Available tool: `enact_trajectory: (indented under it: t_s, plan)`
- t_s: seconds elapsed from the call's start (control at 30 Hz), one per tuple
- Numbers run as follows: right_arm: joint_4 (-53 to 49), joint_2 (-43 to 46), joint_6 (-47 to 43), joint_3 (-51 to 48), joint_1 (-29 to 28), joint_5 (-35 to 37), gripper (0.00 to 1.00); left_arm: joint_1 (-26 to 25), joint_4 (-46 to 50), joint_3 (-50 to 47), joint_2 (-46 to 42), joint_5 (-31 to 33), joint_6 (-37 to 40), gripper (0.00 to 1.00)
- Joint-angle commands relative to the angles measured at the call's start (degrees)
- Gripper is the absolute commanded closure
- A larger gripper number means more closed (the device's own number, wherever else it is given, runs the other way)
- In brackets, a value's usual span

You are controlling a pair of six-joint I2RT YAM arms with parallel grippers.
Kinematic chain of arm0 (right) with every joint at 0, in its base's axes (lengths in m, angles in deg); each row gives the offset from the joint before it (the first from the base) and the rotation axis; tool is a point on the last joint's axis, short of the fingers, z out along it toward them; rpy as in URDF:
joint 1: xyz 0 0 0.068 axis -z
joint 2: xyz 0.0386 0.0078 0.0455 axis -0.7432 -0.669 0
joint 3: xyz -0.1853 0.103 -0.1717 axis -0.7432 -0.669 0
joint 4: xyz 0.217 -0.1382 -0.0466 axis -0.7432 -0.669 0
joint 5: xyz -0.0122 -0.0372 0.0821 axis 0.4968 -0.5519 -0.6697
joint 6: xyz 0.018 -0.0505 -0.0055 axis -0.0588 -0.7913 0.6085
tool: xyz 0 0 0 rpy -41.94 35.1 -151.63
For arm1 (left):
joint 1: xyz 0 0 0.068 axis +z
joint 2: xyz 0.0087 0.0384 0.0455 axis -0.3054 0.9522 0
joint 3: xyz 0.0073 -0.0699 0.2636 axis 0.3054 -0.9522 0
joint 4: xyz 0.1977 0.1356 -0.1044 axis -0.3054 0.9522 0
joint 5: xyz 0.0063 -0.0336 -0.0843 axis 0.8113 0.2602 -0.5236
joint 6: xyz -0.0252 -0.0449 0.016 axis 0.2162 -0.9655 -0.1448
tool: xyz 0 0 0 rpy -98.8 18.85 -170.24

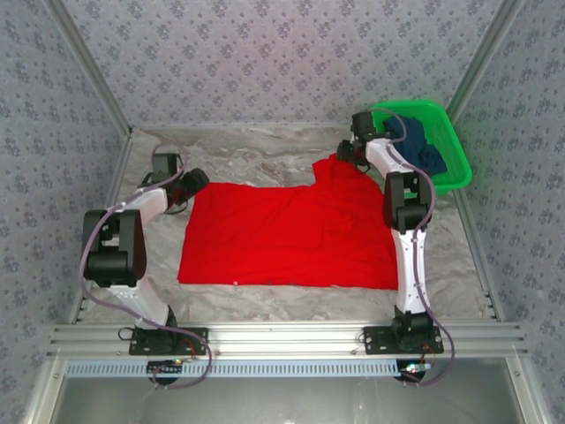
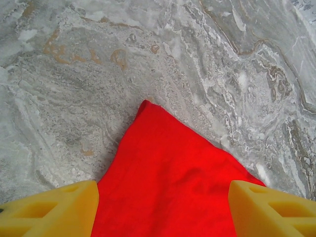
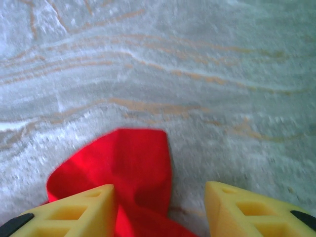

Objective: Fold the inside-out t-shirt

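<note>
Left arm folded back at the elbow, left gripper (image 1: 189,184) at the far-left corner of the inside-out t-shirt (image 1: 282,234), which lies spread flat mid-desk (image 1: 252,148). Right arm reaches far, right gripper (image 1: 350,152) at the far-right flap. Wrist views show what the overhead cannot: both grippers' fingers (image 2: 54,207) stand apart, red cloth lying between, nothing clamped. Bare desk beyond both corners; green basket (image 1: 452,181) just right of the right gripper

Green basket (image 1: 453,177) at far right corner, dark navy garment (image 1: 429,157) inside, grey marbled tabletop (image 1: 247,146)
</note>
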Motion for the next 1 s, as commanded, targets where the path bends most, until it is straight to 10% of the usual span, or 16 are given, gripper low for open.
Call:
enact_trajectory:
  t_s: [0.0,0.53,0.97]
  plan:
    - [-4.4,-3.4,0.3,6.1,0.6,-2.0,0.53,-0.1,0.0,1.6,0.8,-0.5,1.3,0.30]
    - [-6.1,-7.4,-1.5,14.2,1.8,-2.9,0.95,1.6,5.3,6.0,4.8,-0.3,2.9,0.30]
    - [-5.1,-6.7,-2.1,15.2,4.0,-1.4,0.82,1.7,9.3,11.5,9.9,-0.7,5.0,0.30]
